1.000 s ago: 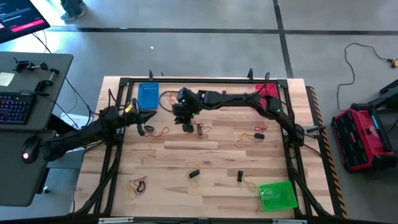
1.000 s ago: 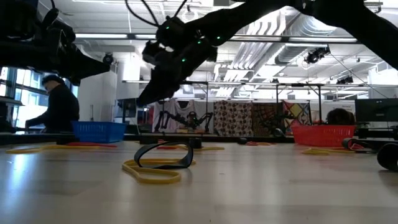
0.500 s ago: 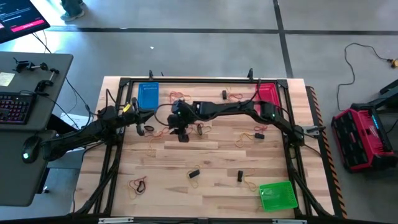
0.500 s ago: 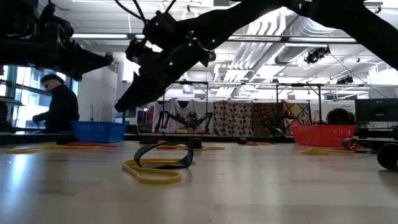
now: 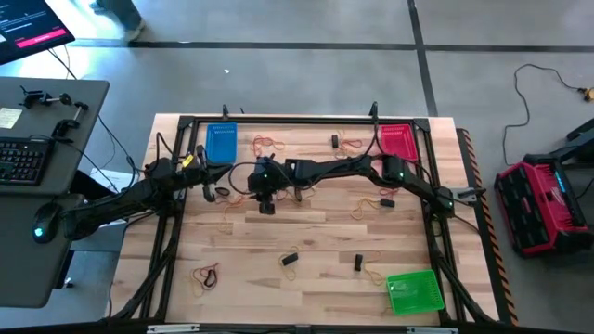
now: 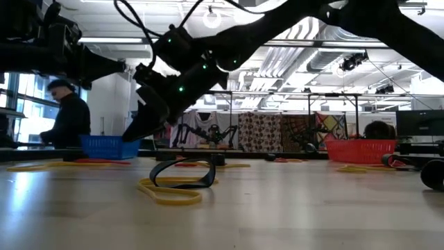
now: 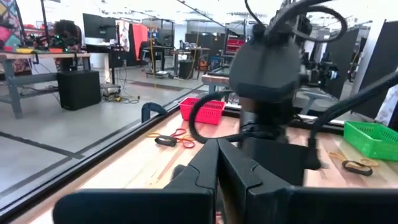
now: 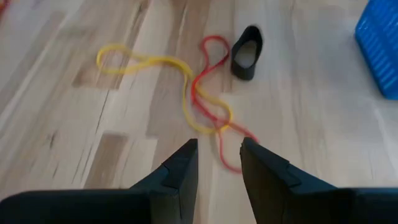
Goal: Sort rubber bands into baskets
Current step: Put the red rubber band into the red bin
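Right wrist view: right pincer (image 8: pixel 216 163) spread, empty, over tangled red and yellow rubber bands (image 8: pixel 202 93); left pincer (image 7: pixel 217 163) pressed together

Just ahead of the right gripper (image 8: pixel 216 163) lie tangled rubber bands (image 8: pixel 199 99); a basket (image 8: pixel 379 46) sits beyond, aside.

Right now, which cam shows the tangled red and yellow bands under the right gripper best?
Right wrist view: the red and yellow bands fill the frame, just ahead of the right gripper. High view shows thin specks; low view shows them flat and thin; in left wrist view, the arm blocks them.
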Controlling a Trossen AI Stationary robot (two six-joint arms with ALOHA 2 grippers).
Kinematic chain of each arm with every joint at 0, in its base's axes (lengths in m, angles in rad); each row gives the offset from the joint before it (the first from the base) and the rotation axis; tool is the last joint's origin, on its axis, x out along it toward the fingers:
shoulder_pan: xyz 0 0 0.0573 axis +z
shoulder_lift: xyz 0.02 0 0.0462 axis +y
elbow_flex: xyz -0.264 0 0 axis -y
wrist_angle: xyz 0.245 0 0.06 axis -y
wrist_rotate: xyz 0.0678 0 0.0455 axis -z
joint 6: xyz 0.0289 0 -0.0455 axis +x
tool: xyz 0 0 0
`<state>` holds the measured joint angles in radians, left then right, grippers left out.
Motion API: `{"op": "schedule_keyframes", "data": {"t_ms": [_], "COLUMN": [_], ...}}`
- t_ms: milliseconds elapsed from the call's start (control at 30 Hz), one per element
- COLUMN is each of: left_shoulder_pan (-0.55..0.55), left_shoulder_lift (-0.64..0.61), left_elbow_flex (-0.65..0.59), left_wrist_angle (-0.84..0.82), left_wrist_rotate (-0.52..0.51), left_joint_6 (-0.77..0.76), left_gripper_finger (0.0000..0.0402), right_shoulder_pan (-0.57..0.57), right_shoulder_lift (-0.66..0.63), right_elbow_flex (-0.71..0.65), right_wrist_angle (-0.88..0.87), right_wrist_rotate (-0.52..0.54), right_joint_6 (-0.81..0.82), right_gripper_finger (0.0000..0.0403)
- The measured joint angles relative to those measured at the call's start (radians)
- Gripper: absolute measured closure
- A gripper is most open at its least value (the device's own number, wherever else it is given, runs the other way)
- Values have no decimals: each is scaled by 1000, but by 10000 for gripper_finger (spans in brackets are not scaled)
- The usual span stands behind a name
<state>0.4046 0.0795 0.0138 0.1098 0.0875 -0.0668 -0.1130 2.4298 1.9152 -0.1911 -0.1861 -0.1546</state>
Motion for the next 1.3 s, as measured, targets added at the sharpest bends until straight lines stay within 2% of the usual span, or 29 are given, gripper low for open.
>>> {"op": "schedule_keyframes", "data": {"t_ms": [167, 333, 700, 900, 1067, 1200, 1300], "left_shoulder_pan": [0, 0, 0, -1, -3, -13, -26], "left_shoulder_lift": [0, 1, 1, 1, 1, 1, 1], "left_elbow_flex": [0, 0, 0, 0, 0, 0, 0], "left_wrist_angle": [-12, -11, -44, -73, -67, -67, -69], "left_wrist_rotate": [6, 5, 4, 3, 8, 8, 8], "left_joint_6": [1, 65, 71, 64, 28, 6, 63], "left_gripper_finger": [401, 402, 402, 402, 401, 401, 402], "right_shoulder_pan": [-18, -21, -17, -17, -15, -8, 1], "right_shoulder_lift": [31, 61, 93, 113, 117, 114, 100], "right_elbow_flex": [1, 1, 0, 4, 5, 5, 5], "right_wrist_angle": [61, 89, 98, 96, 83, 79, 49], "right_wrist_rotate": [-32, -50, -31, -36, -40, -26, -13], "right_joint_6": [18, -3, -21, -86, -97, -91, -98], "right_gripper_finger": [292, 292, 297, 329, 391, 393, 400]}}
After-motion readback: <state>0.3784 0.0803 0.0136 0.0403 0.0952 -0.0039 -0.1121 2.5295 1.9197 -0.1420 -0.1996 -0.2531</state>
